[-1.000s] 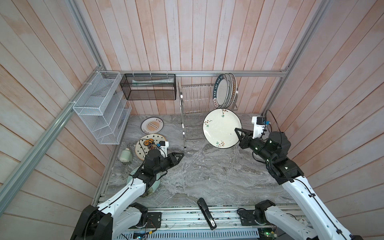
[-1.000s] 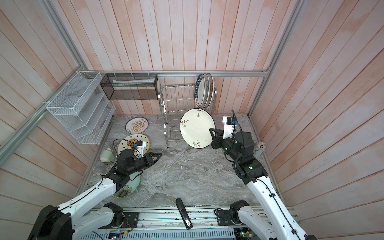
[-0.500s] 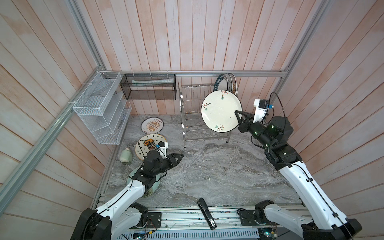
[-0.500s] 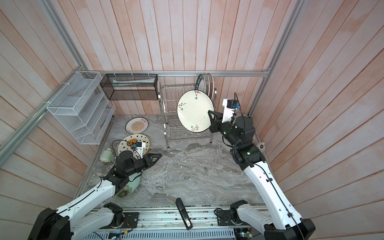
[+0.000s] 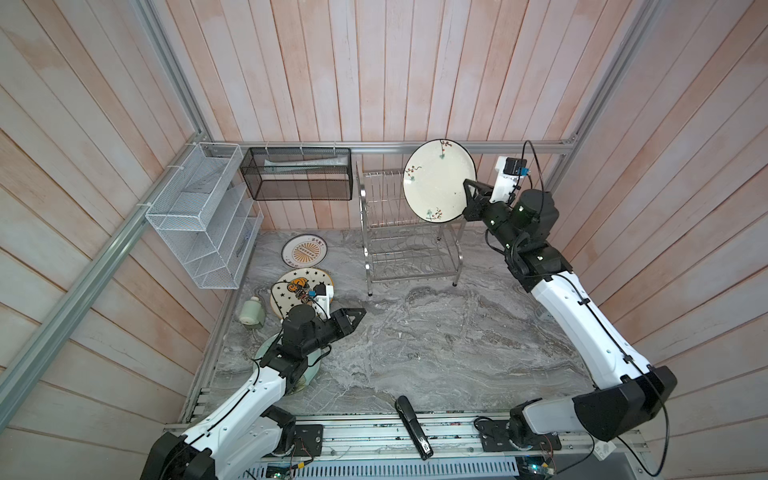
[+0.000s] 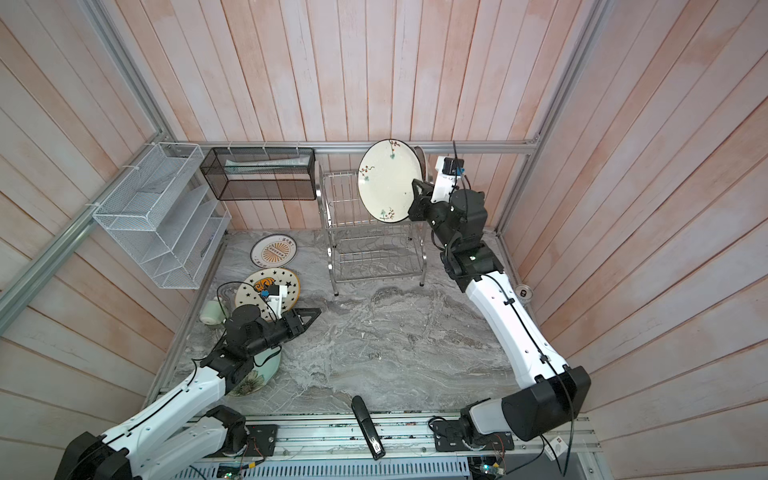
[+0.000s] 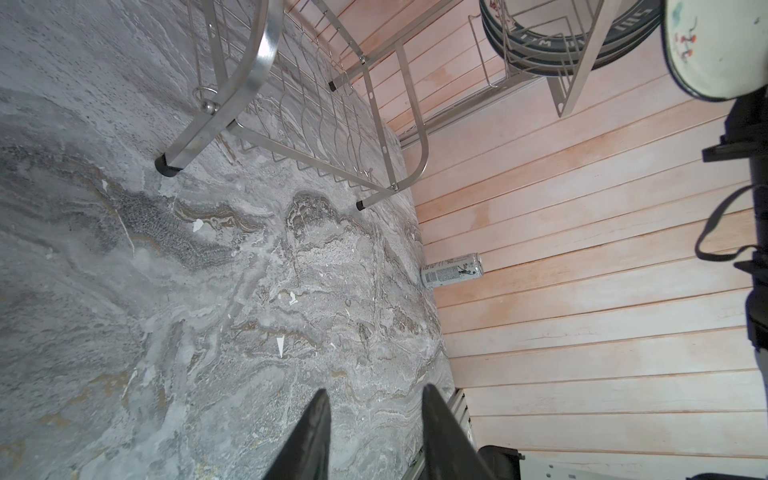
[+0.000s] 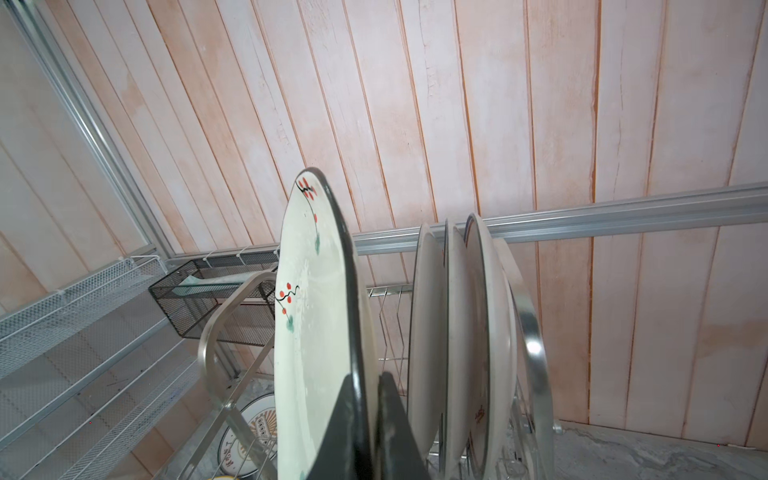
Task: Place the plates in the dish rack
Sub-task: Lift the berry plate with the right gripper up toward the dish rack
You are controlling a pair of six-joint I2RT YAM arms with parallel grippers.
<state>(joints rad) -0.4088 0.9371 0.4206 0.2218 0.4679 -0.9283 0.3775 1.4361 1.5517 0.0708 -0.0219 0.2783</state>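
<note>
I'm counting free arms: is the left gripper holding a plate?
No, the left gripper is open, with only bare table showing between its jaws.

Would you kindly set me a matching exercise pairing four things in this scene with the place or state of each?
Things:
1. red-blossom plate
2. sunburst plate
3. left pincer
4. drink can

Places or states:
a. open, holding nothing
b. flat on the table, left of the dish rack
c. at the table's right edge
d. held on edge by the right pincer, over the dish rack

Pairs: 1-d, 2-b, 3-a, 4-c.
</note>
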